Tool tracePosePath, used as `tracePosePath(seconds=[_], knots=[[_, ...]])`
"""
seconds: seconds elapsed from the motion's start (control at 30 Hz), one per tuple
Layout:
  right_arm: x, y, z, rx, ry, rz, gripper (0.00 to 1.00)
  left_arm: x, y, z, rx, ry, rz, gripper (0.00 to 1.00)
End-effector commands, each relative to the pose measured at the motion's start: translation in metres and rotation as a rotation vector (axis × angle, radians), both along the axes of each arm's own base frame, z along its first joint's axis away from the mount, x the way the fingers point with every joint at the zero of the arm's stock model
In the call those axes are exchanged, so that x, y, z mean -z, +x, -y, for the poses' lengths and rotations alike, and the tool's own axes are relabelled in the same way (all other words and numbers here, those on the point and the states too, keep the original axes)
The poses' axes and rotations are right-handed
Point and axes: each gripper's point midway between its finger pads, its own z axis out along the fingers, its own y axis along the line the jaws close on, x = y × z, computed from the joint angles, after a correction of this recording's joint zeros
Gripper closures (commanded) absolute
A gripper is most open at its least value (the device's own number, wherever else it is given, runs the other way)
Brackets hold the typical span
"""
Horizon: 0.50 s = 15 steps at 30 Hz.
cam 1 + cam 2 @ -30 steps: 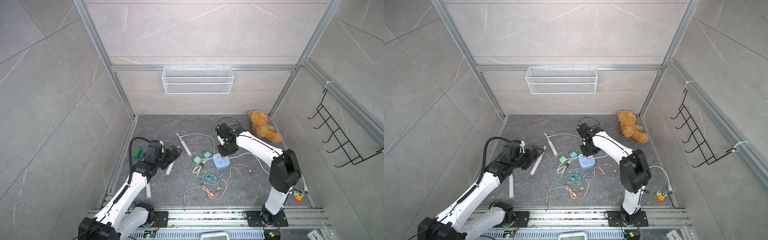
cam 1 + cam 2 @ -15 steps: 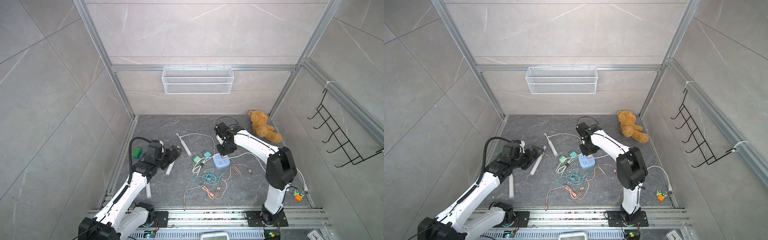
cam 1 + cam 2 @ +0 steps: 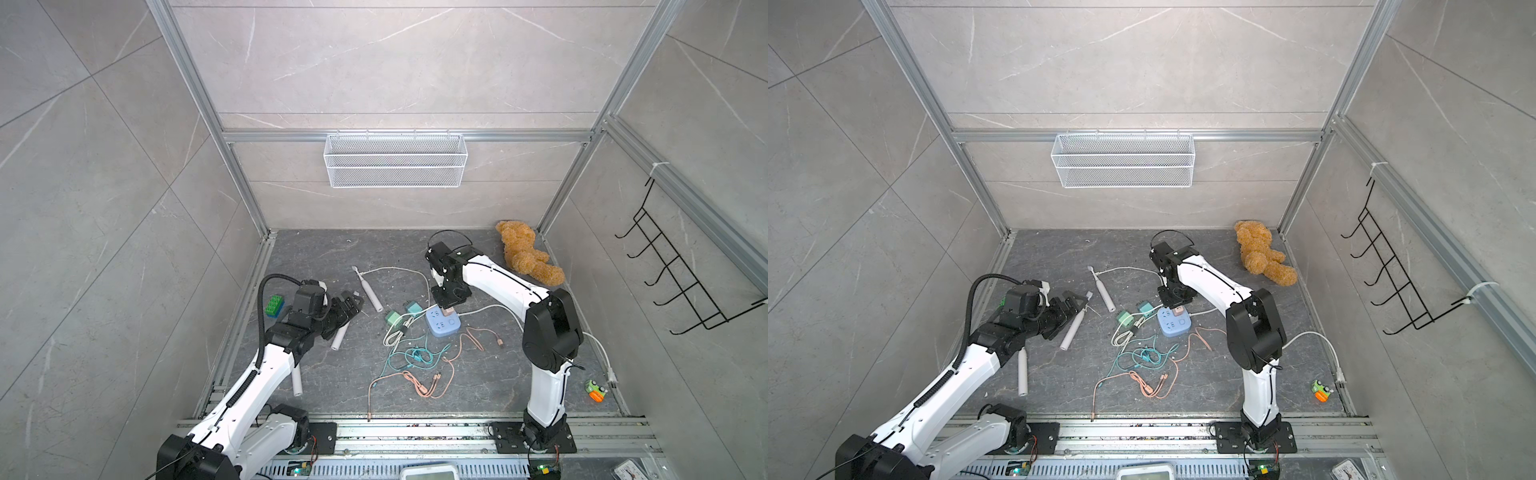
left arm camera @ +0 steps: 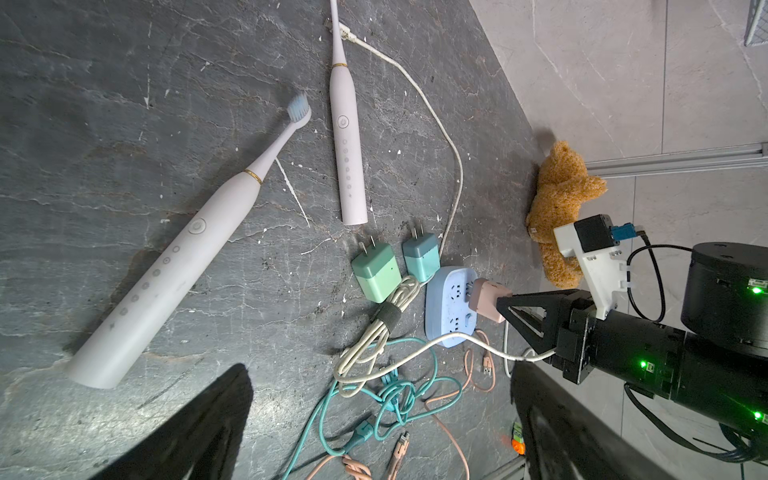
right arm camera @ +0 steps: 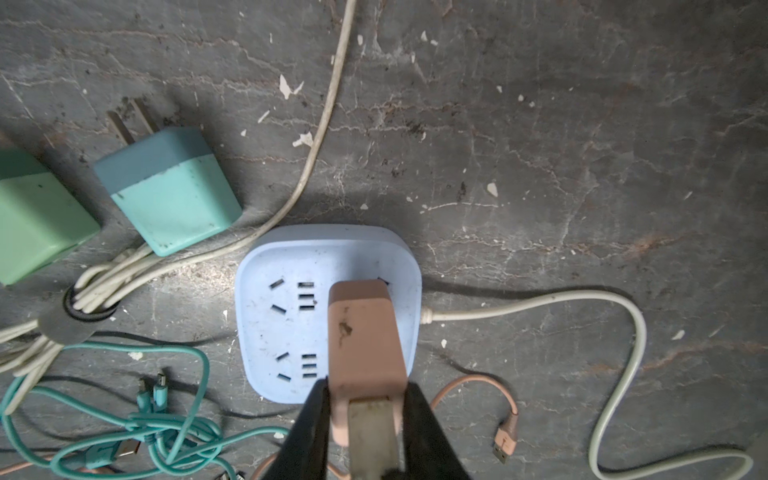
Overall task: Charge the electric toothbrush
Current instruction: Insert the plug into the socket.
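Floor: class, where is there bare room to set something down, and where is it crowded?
Bare: back floor behind the rearmost toothbrush; front floor between the pink cable and the right arm. Crowded: middle, around the power strip.

Floor (image 3: 490, 386): dark grey stone-look slab, matt, rough-veined, flecked with pale chips
Walls (image 3: 395, 62): pale marble-look tile, smooth, faint sheen
Frame rails (image 3: 399, 136): brushed aluminium, satin
Wire basket (image 3: 395, 166), upper middle of the frame: white-coated metal mesh
Hook rack (image 3: 685, 266), right edge: black metal wire
Teddy bear (image 3: 525, 255): tan curly plush
Power strip (image 5: 286, 328): pale blue plastic, matt, smudged
Pink charger (image 5: 361, 328): matt plastic, dark scuff on one face
Green charger (image 4: 376, 272), teal charger (image 4: 422, 257): two-tone matt plastic, bare metal prongs
Electric toothbrush (image 4: 178, 266): smooth off-white plastic, satin; gold metallic neck ring
Arm shells (image 3: 498, 286): glossy white plastic; black matt joints
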Motion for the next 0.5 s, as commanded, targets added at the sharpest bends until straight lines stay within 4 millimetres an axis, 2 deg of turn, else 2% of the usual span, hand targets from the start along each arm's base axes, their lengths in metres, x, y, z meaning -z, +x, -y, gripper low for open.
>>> tracePosePath(seconds=[0.0,0.47], knots=[[0.019,-0.004,0.014,0.032,-0.080,-0.073,1.00,-0.012,0.006,-0.001,0.009,0.010,0.040,0.01],[0.044,-0.006,0.011,0.033,-0.111,-0.154,1.00,-0.010,0.007,0.003,0.026,0.008,0.023,0.01]])
